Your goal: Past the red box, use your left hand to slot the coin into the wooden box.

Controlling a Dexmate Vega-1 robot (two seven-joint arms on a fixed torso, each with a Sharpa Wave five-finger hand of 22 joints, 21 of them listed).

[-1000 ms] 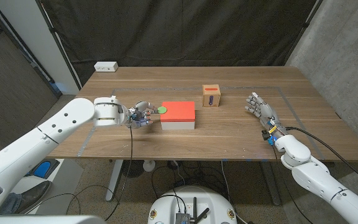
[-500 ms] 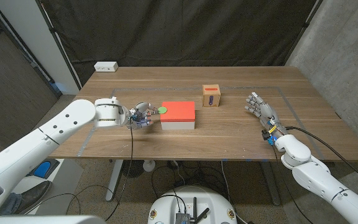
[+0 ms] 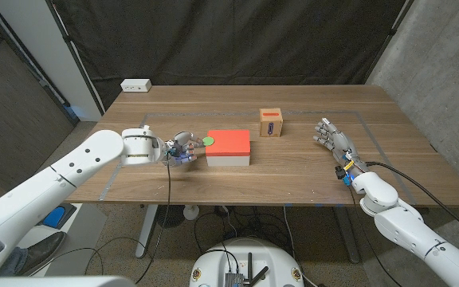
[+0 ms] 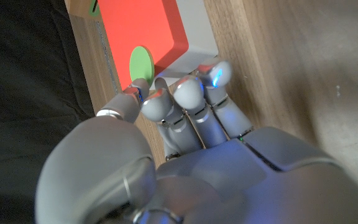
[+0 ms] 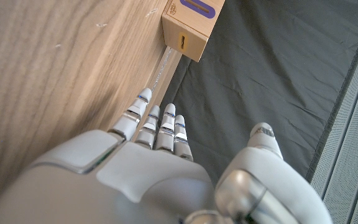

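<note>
Coin [image 3: 208,142], green, lies on top of the red box at its left end, just beyond the left hand [image 3: 180,149], whose curled fingertips [image 4: 188,90] hold nothing; the wooden box [image 3: 271,123] stands past the red one.

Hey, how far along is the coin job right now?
Early stage. The left hand has reached the green coin on top of the red box, its fingertips close to it in the left wrist view; a grip isn't evident. Still left: lifting it, carrying it past the red box, and slotting it into the wooden box.
</note>
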